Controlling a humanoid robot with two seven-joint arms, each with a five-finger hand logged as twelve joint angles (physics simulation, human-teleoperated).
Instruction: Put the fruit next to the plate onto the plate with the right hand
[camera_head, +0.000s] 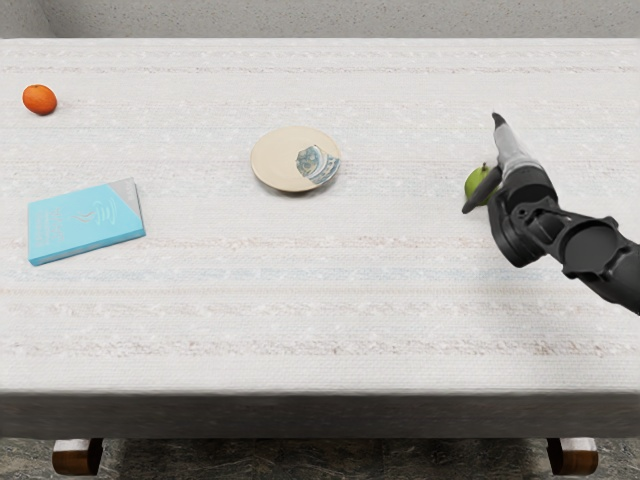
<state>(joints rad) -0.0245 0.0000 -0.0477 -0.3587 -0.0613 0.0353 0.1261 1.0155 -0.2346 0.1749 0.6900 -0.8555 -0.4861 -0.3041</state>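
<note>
1. Right hand (515, 185): it enters from the 3 o'clock edge of the table (320, 330). We see it unclenched, with one long finger (505, 140) pointing toward 12 o'clock and the thumb crossing low in front of the fruit. Nothing is grasped. The left arm is out of view.
2. Green fruit (480, 182): it rests on the table at the plate's 3 o'clock, well apart from it, at the hand's 9 o'clock side. We cannot tell whether the palm touches it.
3. Step in hand, as we judge it: closing on the fruit. We would bring the fingers over its far side and the thumb onto its near side before lifting. Pushed from one side only, a round fruit is likely to roll toward 9 o'clock.
4. Plate (278, 160): shallow, tan, mid-table. It is empty, with a painted blue-grey decoration toward its 3 o'clock rim. We would set the fruit on the bare 9 o'clock half.
5. Off-task: orange fruit (40, 99) at the table's 10 o'clock; blue book (85, 220) at 9 o'clock.
</note>
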